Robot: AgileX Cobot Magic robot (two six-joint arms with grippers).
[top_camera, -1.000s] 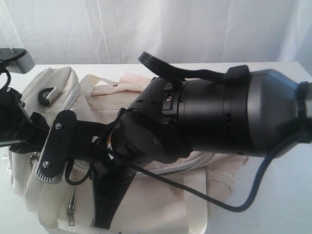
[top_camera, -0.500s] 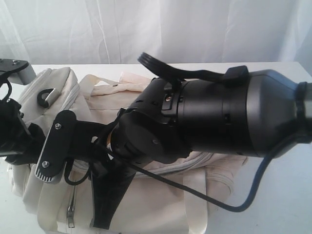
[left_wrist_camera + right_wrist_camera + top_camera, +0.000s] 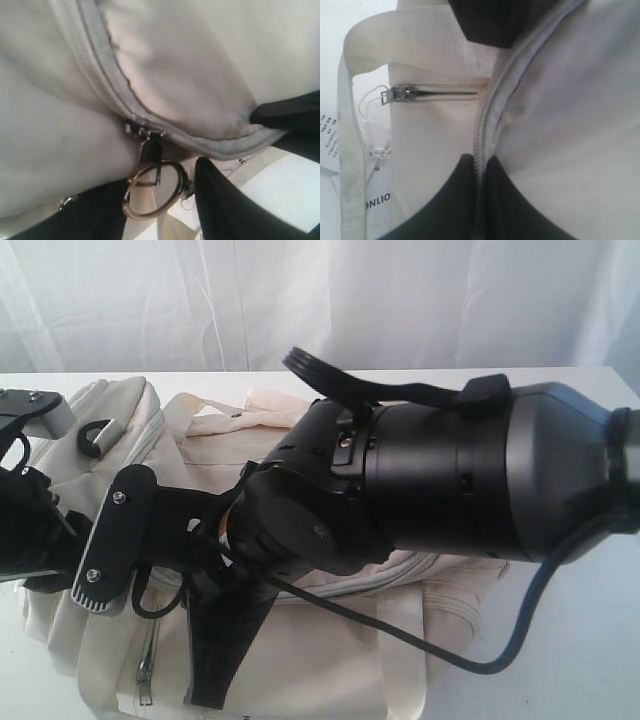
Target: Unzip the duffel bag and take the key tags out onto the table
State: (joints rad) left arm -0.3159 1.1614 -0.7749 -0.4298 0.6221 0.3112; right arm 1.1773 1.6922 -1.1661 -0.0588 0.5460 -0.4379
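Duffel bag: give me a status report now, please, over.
Left gripper open around ring pull. Right gripper shut on zip edge of duffel bag. Key tags not in sight.

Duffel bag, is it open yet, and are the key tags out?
Nothing looks finished. The right fingers pinch the duffel bag's zip edge, steadying it. The left fingers stand open either side of the zip's ring pull, not gripping yet. No key tags show, so unzipping and lifting them onto the table remain.
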